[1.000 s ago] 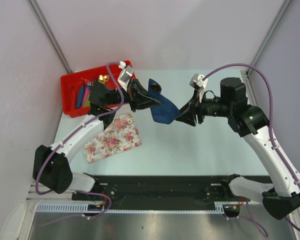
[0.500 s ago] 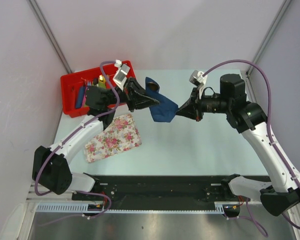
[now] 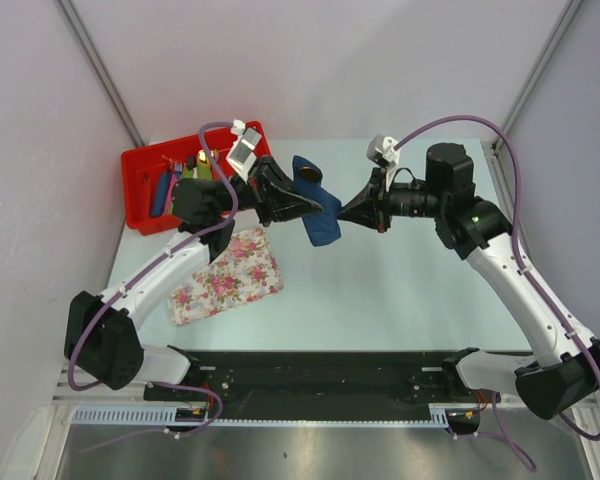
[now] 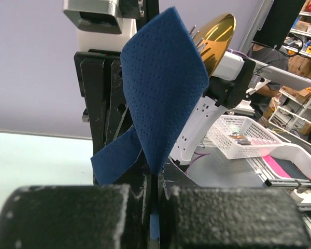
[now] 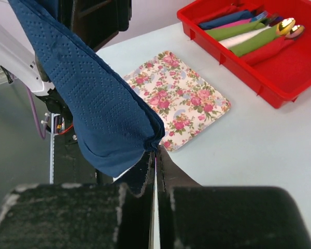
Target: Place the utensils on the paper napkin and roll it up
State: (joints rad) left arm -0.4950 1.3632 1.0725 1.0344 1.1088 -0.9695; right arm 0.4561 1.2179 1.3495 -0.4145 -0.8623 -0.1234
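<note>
the left claw (image 4: pixel 154 193) is pinching shut on the lower edge of the napkin (image 4: pixel 163 88), and the dark blue sheet is standing up from its fingers in a loose fold. a gold spoon (image 4: pixel 220 32) and the thin prongs of a fork (image 4: pixel 201 49) are poking out of the top of that fold. the right claw (image 5: pixel 155 167) is closing tight on the napkin's (image 5: pixel 103 114) bottom corner; a second ago it was gaping wide just beside the cloth, and since then its arm has been swinging in toward the left one. from above, the left claw (image 3: pixel 313 207) and right claw (image 3: pixel 342 214) are meeting nose to nose in the middle of the frame, holding the napkin (image 3: pixel 321 228) in the air between them, more bunched than before.

below, the table (image 3: pixel 400 290) is showing pale blue-green, with plain pale walls around it. one flowered tray (image 5: pixel 179 98) is lying flat at left of centre. one red bin (image 5: pixel 269 67) is sitting in the upper left corner of the top view, holding coloured rolls, too crowded to count surely, with two gold tips (image 5: pixel 286 25) sticking out.
</note>
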